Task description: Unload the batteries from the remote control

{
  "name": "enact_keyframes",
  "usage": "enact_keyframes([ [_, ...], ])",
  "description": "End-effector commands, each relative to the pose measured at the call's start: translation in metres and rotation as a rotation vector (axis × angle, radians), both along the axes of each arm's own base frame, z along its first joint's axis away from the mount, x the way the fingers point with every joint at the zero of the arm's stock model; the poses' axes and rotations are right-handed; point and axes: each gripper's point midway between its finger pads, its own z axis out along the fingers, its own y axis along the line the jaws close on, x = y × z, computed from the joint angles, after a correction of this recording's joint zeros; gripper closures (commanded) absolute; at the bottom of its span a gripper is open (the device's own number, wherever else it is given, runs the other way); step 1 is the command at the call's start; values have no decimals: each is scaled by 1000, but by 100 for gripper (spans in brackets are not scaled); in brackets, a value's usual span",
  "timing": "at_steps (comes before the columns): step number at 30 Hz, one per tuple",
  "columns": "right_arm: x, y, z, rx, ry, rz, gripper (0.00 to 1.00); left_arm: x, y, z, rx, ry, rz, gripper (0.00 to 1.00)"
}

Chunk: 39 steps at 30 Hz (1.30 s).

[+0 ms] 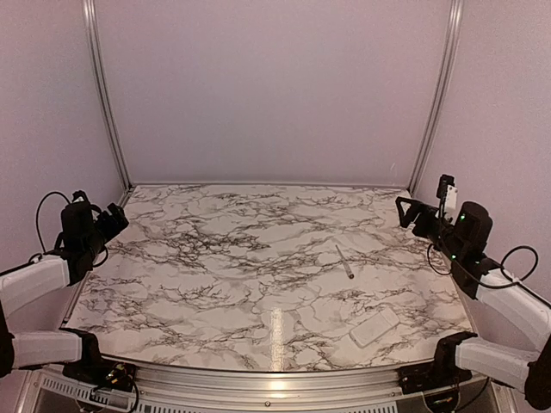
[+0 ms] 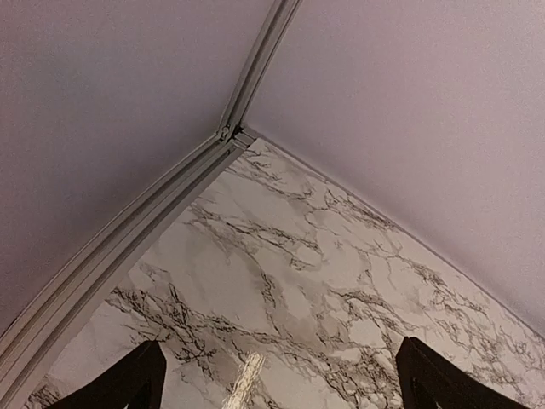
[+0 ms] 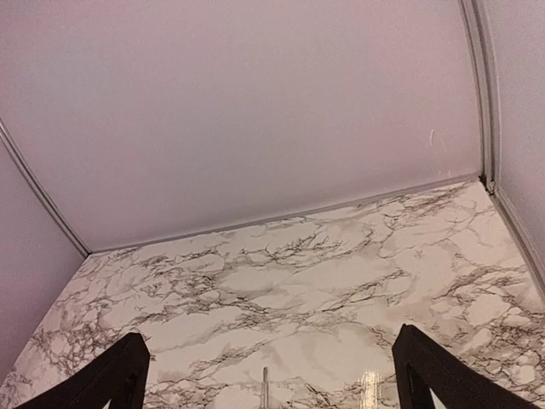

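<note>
Near edge first: noted remote control (image 1: pixel 374 327) flat on marble table (image 1: pixel 215 284), front-right qtr, lying at an angle. Can't tell face-up or back-up from top view (too pale, no detail). No batteries spotted anywhere, so judged still inside.

Further in, approx mid-depth, right of ctr: spotted thin pale rod (image 1: pixel 345 261), lying apart from remote, touching nothing. Prob same rod showing as faint sliver low in R wrist view.

Further out, at table's side edges: logged left gripper (image 2: pixel 282 341) hanging above L edge, fingers (image 2: pixel 128 383) spread wide, holding nothing, aimed toward far L corner. Logged right gripper (image 3: pixel 271 334) hanging above R edge, fingers (image 3: pixel 426 366) likewise wide apart, empty, looking across table to back wall. Both well apart from remote.

Beyond: plain pale walls (image 1: pixel 275 86) w/ metal corner rails (image 1: pixel 103 95).

Step in hand, as judged: very start, nothing unloaded, approach not begun. Next move prob calls for bringing R gripper down and nearer, toward remote, then pinning or lifting slab so other arm can get at battery bay. Needs low, flat pinch on a thin slab. Some risk of remote sliding on smooth top.
</note>
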Motion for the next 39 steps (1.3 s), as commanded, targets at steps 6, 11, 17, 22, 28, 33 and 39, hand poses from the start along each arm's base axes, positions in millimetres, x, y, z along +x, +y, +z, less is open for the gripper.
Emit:
enact_keyframes([
  [6, -14, 18, -37, 106, 219, 88, 2, -28, -73, -13, -15, 43, -297, 1],
  [11, -26, 27, -62, 130, 384, 87, 2, -49, -111, -13, -20, 5, -400, 1],
  [17, -51, 35, -98, 105, 616, 19, 1, -57, -140, -16, -23, 12, -486, 1],
  [22, -78, 51, -120, 38, 710, 32, 2, -57, -169, -16, -31, 26, -544, 1],
  [28, -86, 52, -129, -18, 798, -25, 2, -62, -220, -12, -10, 29, -638, 1],
  [33, -106, 51, -146, 18, 954, -82, 1, -63, -250, -16, 20, 51, -680, 1],
  [39, -137, 33, -169, 62, 1122, -226, 2, -67, -263, -15, 35, 45, -706, 1],
])
